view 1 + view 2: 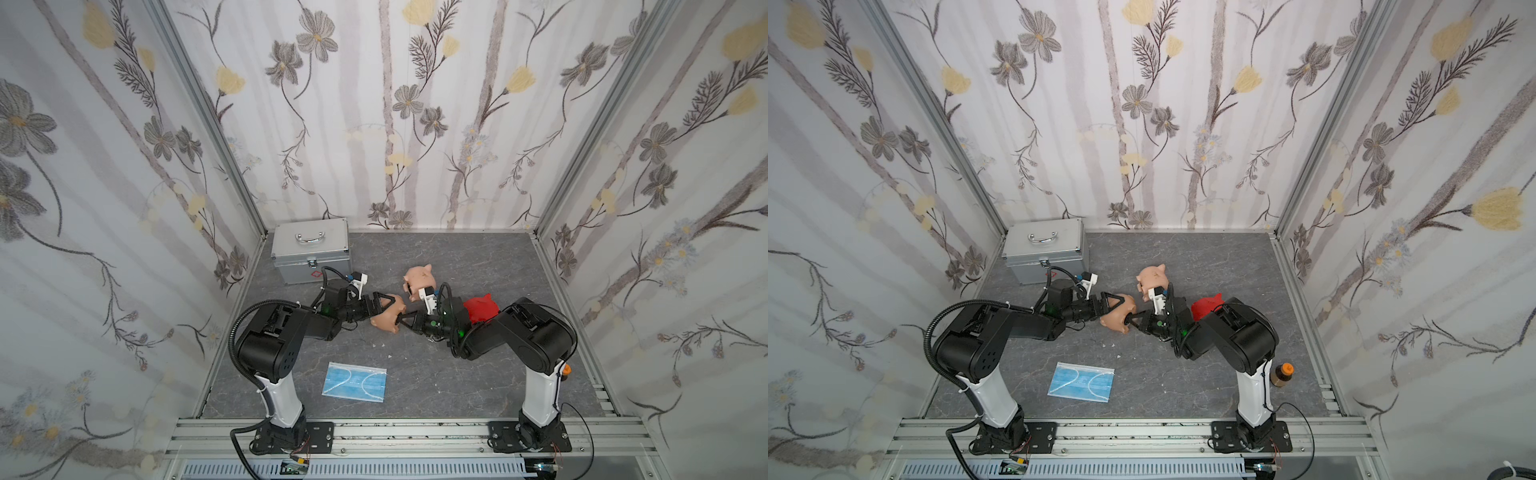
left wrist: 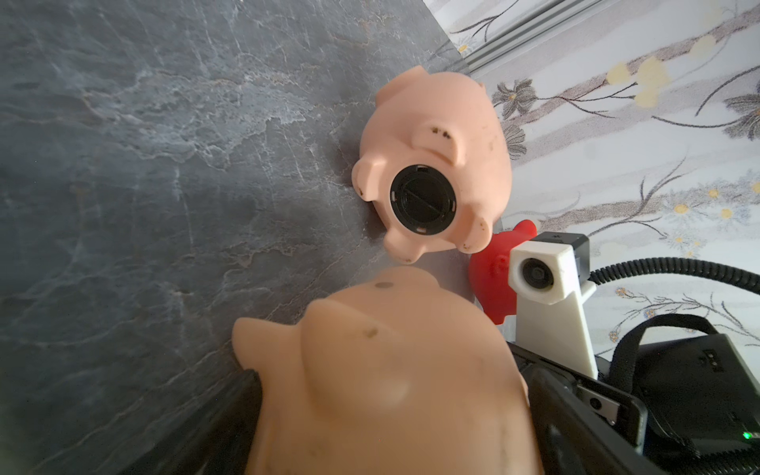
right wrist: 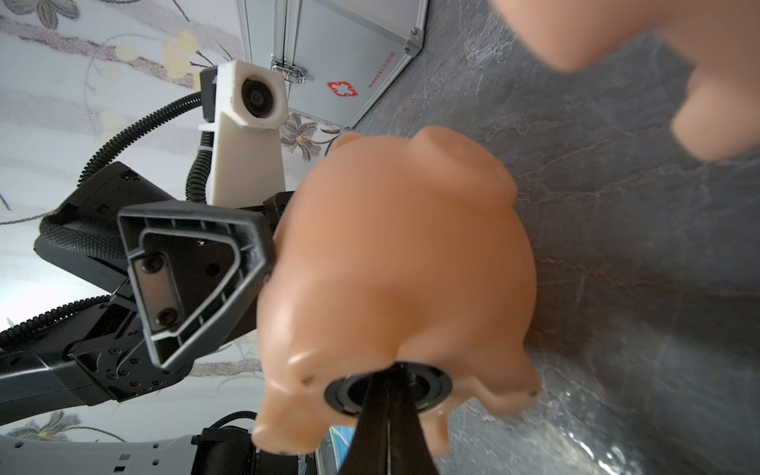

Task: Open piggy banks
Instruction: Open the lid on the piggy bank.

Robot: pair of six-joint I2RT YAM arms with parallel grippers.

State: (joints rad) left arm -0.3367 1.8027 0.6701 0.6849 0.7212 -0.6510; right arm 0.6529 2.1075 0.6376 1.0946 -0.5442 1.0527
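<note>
A: Top views first. L end effector (image 1: 384,311) is spread wide and clamped round the near peach pig (image 1: 384,325), mid-tabletop (image 1: 436,374) betw. both arms. R end effector (image 1: 400,319) is closed up, tips at that pig's belly.

B: Count? We get 3 pigs: 2 peach, 1 red pig (image 1: 484,309). The far peach pig (image 1: 1152,277) lies just behind. Also 1 silver case (image 1: 309,249), 1 mask (image 1: 354,381), 1 bottle (image 1: 1282,374).

A: L wrist: far pig's plug (image 2: 422,205) is seated, so unopened.

B: R wrist: our R tips pinch the held pig's plug (image 3: 386,388). We reckon we're on pig no. 1. Next needs a twist or pull, w/ L holding firm.
</note>
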